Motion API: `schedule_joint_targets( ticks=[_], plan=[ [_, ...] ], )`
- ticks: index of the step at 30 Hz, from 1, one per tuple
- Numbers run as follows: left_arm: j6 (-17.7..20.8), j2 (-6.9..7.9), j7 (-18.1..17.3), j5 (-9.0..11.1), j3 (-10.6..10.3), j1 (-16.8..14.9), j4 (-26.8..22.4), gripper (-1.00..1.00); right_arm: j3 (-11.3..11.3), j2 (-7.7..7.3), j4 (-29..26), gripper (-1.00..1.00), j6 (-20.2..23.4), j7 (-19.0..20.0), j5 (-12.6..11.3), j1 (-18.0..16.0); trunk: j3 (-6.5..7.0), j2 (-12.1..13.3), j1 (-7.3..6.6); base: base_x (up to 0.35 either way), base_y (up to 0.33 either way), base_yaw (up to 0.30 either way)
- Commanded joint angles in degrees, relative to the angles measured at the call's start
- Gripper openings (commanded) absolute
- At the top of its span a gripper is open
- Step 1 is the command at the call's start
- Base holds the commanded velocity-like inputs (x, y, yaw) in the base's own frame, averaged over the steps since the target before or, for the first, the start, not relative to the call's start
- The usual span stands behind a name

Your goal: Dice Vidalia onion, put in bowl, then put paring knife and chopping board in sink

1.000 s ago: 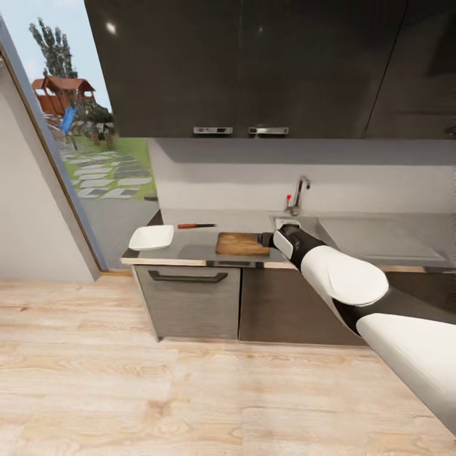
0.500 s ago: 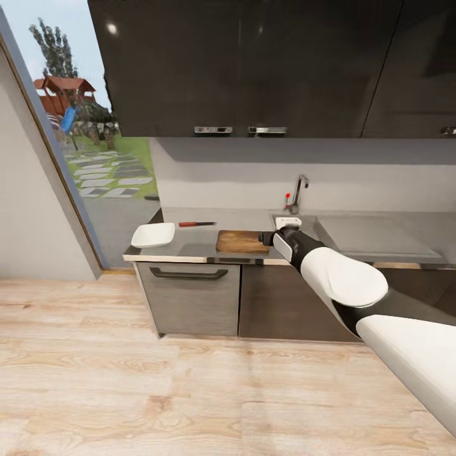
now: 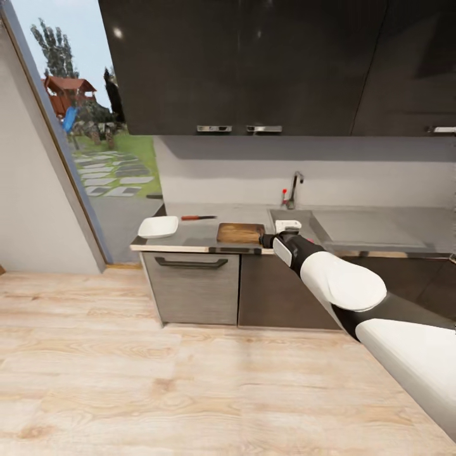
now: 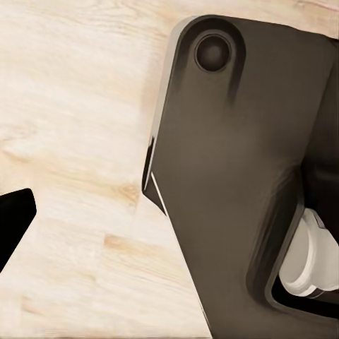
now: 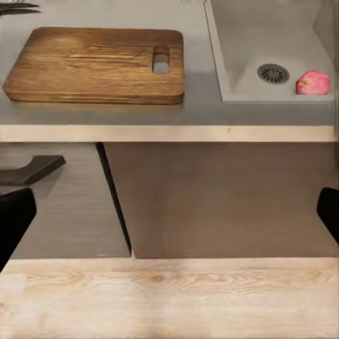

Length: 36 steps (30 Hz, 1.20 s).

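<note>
- Right gripper (image 3: 265,240) was held out toward the countertop (image 3: 202,233), level with its front edge; in the right wrist view its two dark fingertips (image 5: 14,219) sat at opposite frame edges, spread wide, nothing between them.
- Chopping board (image 5: 95,65) lay flat on the countertop, just beside the sink (image 5: 244,78).
- Vidalia onion (image 5: 313,82) rested in the sink basin, near the drain (image 5: 273,73).
- Bowl (image 3: 158,226) sat at the countertop's far end; paring knife (image 3: 198,217) lay behind, between bowl and board.
- Left wrist view: one dark fingertip (image 4: 14,215) over the wooden floor (image 4: 70,127); could not tell that claw's state.
</note>
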Motion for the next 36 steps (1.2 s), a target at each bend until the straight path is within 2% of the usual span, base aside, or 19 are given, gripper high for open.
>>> schedule_joint_targets(
  ticks=[1, 4, 8, 11, 12, 14, 18, 20, 21, 24, 26, 28, 29, 30, 32, 33, 34, 35, 36],
  plan=[
    [-0.3, -0.04, -0.1, 0.1, 0.1, 0.0, 0.1, 1.0, -0.3, 0.04, -0.1, 1.0, -0.9, -0.1, 0.4, 0.3, -0.11, -0.1, 0.0, -0.336, 0.0, 0.0],
    [-0.3, -0.04, -0.1, 0.1, 0.1, 0.0, 0.1, 1.0, -0.3, 0.04, -0.1, 1.0, -3.1, -0.1, 0.5, 2.2, -0.11, -0.1, 0.0, -0.331, 0.0, 0.0],
    [-0.3, 0.0, -0.1, 0.1, 0.2, 0.0, 0.0, 1.0, -0.4, 0.04, -0.2, 1.0, -10.1, -0.1, 0.5, 5.3, -0.11, -0.1, 0.0, -0.232, 0.0, 0.0],
    [-0.2, 0.01, -0.1, 0.0, 0.3, 0.0, -0.2, 1.0, -0.3, 0.04, -0.2, 1.0, -16.3, -0.1, 0.5, 9.4, -0.11, -0.1, 0.0, -0.076, 0.0, 0.0],
    [-0.1, 0.21, -0.1, -0.1, 0.3, 0.0, -0.5, 1.0, -0.3, 0.04, -0.2, 1.0, -21.4, 0.0, 0.5, 14.7, -0.11, -0.1, 0.0, -0.018, 0.0, 0.0],
    [0.0, 1.16, -0.1, -0.1, 0.4, 0.0, -1.3, 1.0, -0.3, 0.04, -0.2, 1.0, -25.4, 0.0, 0.6, 19.6, -0.11, -0.1, 0.0, -0.009, 0.0, 0.0],
    [0.1, 2.29, -0.1, -0.1, 0.5, 0.0, -4.5, 1.0, -0.3, 0.04, -0.3, 1.0, -32.4, 0.0, 1.0, 27.9, -0.11, -0.1, 0.0, -0.004, 0.0, 0.0],
    [0.1, 2.55, -0.1, -0.1, 0.5, 0.0, -6.3, 1.0, -0.3, 0.04, -0.2, 1.0, -34.6, 0.0, 1.1, 30.4, -0.11, -0.1, 0.0, -0.001, 0.0, 0.0],
    [0.2, 2.89, 0.0, -0.1, 0.5, 0.0, -11.9, 1.0, -0.3, -2.12, -0.2, 1.0, -39.7, 0.4, 1.2, 37.8, -0.11, -0.1, 0.0, 0.0, 0.0, 0.0],
    [0.3, 2.88, 0.1, -0.2, 0.5, 0.0, -15.5, 1.0, -0.3, -3.65, -0.1, 1.0, -42.8, 1.5, 1.2, 42.9, -0.11, -0.1, 0.0, 0.0, 0.0, 0.0],
    [0.4, 2.77, 0.1, -0.3, 0.5, 0.0, -18.5, 1.0, -0.3, -4.8, -0.1, 1.0, -47.1, 2.5, 1.2, 48.9, -0.11, -0.1, 0.0, 0.0, 0.0, 0.0],
    [0.4, 2.7, 0.1, -0.4, 0.5, -0.1, -19.7, 1.0, -0.3, -5.19, -0.1, 1.0, -50.0, 2.9, 1.2, 52.0, -0.11, -0.1, 0.0, 0.0, 0.0, 0.0],
    [0.4, 2.65, 0.2, -0.4, 0.5, -0.1, -20.7, 1.0, -0.3, -5.55, -0.1, 1.0, -53.4, 3.1, 1.2, 55.4, -0.11, -0.1, 0.0, 0.0, 0.0, 0.0],
    [0.4, 2.63, 0.3, -0.4, 0.5, -0.1, -21.2, 1.0, -0.3, -5.71, -0.1, 1.0, -55.4, 3.1, 1.2, 57.1, -0.11, -0.1, 0.0, 0.0, 0.0, 0.0],
    [0.5, 2.48, 1.1, -0.4, 0.4, -0.1, -22.5, 1.0, -0.2, -6.14, 0.0, 1.0, -64.2, 3.3, 1.2, 64.1, -0.11, -0.1, 0.0, 0.0, 0.0, 0.0],
    [0.5, 2.41, 1.3, -0.5, 0.4, -0.1, -22.7, 1.0, -0.2, -6.2, 0.0, 1.0, -66.6, 3.4, 1.2, 65.8, -0.11, -0.1, 0.0, 0.0, 0.0, 0.0],
    [0.5, 2.26, 1.8, -0.5, 0.4, -0.1, -23.0, 1.0, -0.2, -6.25, 0.1, 1.0, -71.2, 3.4, 1.3, 68.9, -0.11, -0.1, 0.0, 0.0, 0.0, 0.0],
    [0.4, 2.05, 2.4, -0.6, 0.3, -0.1, -23.2, 1.0, -0.2, -6.28, 0.2, 1.0, -75.1, 3.4, 1.4, 73.6, -0.11, -0.1, 0.0, 0.0, 0.0, 0.0],
    [0.4, 2.05, 2.5, -0.6, 0.3, -0.1, -23.2, 1.0, -0.3, -6.34, 0.2, 1.0, -75.1, 3.3, 1.5, 74.5, -0.11, -0.1, 0.0, 0.0, 0.0, 0.0]
  ],
)
